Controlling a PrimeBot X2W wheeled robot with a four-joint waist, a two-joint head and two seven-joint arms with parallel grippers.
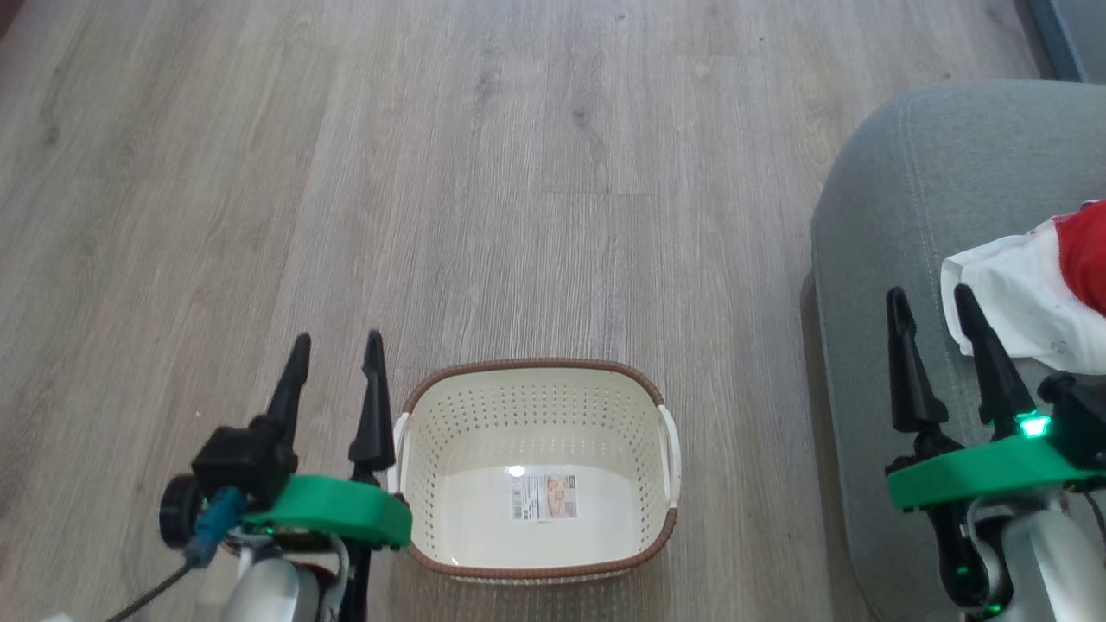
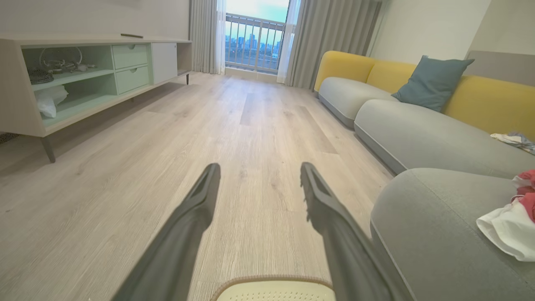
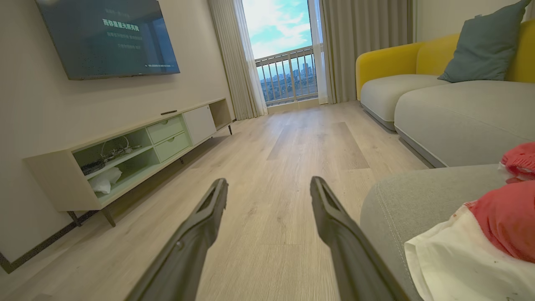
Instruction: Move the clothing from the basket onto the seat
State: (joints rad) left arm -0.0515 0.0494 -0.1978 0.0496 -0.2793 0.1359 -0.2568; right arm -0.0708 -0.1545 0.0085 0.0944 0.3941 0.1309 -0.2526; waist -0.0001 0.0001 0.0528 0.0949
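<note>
The cream basket (image 1: 536, 406) with a brown rim stands on the floor, holding nothing but a sticker on its floor; its rim (image 2: 273, 281) shows at the bottom of the left wrist view. Red and white clothing (image 1: 1032, 289) lies on the grey-green seat (image 1: 899, 225) at the right, and appears as clothing (image 2: 512, 217) on the seat (image 2: 422, 225) and as clothing (image 3: 480, 242) on the seat (image 3: 413, 196). My left gripper (image 1: 337, 345) hangs open just left of the basket. Over the seat my right gripper (image 1: 933, 302) stands open, beside the clothing, nothing between its fingers.
Wood floor (image 1: 518, 173) stretches ahead. A long low cabinet (image 2: 83, 79) runs along the left wall under a television (image 3: 108, 37). A grey and yellow sofa (image 2: 418, 121) with a blue cushion (image 2: 430, 81) continues beyond the seat, with another cloth (image 2: 514, 140) on it.
</note>
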